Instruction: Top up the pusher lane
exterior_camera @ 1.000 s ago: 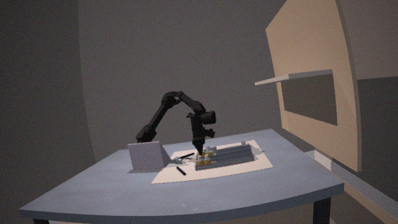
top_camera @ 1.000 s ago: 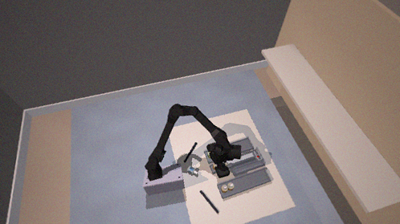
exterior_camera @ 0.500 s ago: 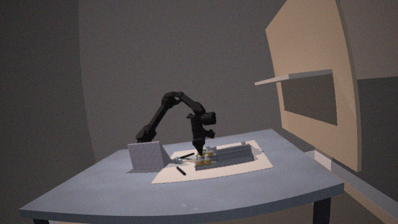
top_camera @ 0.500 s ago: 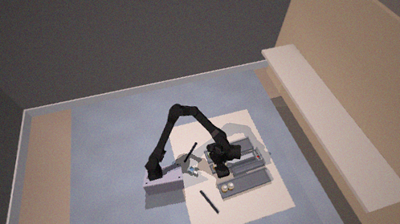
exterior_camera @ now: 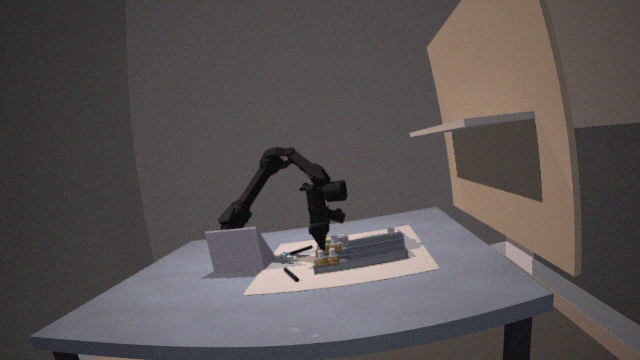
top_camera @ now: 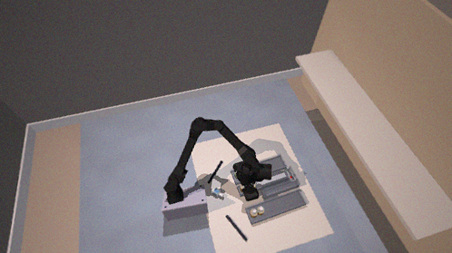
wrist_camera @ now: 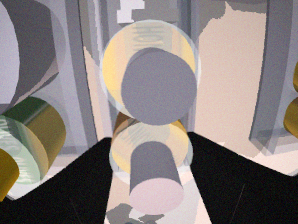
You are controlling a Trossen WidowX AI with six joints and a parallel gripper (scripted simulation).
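Observation:
My gripper [exterior_camera: 321, 248] [wrist_camera: 149, 141] points down at the front of the racks and is shut on a yellow jar with a pale cap. The held jar [wrist_camera: 156, 195] is upright or nearly so between the fingertips. Directly behind it, the lane jar [wrist_camera: 159, 86], also yellow with a grey round cap, stands in the sprung lane [top_camera: 280, 191]. The two bodies overlap in the wrist view; I cannot tell whether they touch. The held jar's base, the front stop and the pusher plate's contact are hidden. The arm hides the jars in the top view.
A side rack [top_camera: 283, 207] holds two amber jars [top_camera: 258, 211] [exterior_camera: 327, 260] at its front. On the other side are a green jar [wrist_camera: 37, 132] and a large grey-capped item [wrist_camera: 27, 55]. Two black bars [top_camera: 237, 228] [top_camera: 215, 172] and a small pale-blue object [top_camera: 217, 191] lie in front.

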